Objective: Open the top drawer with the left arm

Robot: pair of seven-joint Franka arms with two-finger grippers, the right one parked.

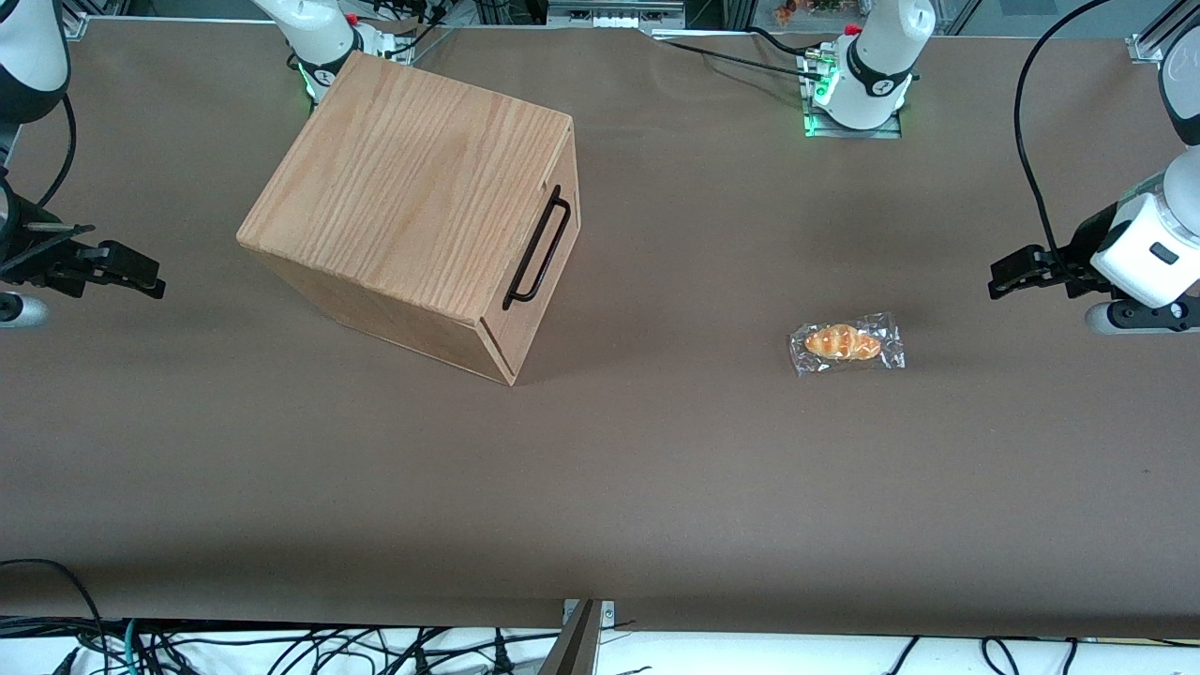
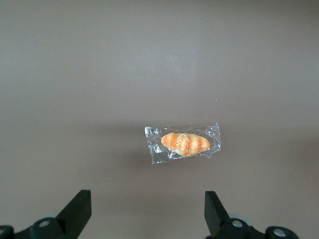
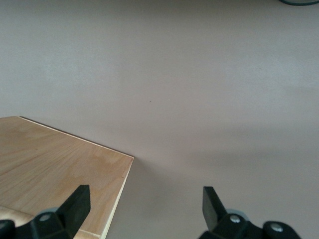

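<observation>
From my station, nearest the front camera I see only the brown bench (image 1: 600, 487). Farther in, a wrapped bread roll (image 1: 845, 343) lies flat on it in clear plastic, toward the working arm's end.

My tool (image 1: 996, 281) hangs above the bench at that same end, a little farther from the front camera than the roll and well apart from it sideways, at the end of the left arm (image 1: 1146, 246). In the left wrist view its two black fingers (image 2: 79, 210) stand wide apart with nothing between them, and the roll (image 2: 184, 143) sits on the bench ahead of them, untouched.

The oak-grain cabinet (image 1: 408, 183) stands toward the parked arm's end, turned at an angle on the bench, farther from the front camera than the roll. The top drawer (image 1: 542, 251) looks shut, its front panel level with the cabinet's face, and its thin black bar handle (image 1: 537, 248) faces roughly toward the working arm's end. The drawer is well apart from my tool, with a long stretch of bench and the roll between them. The tool touches nothing.
</observation>
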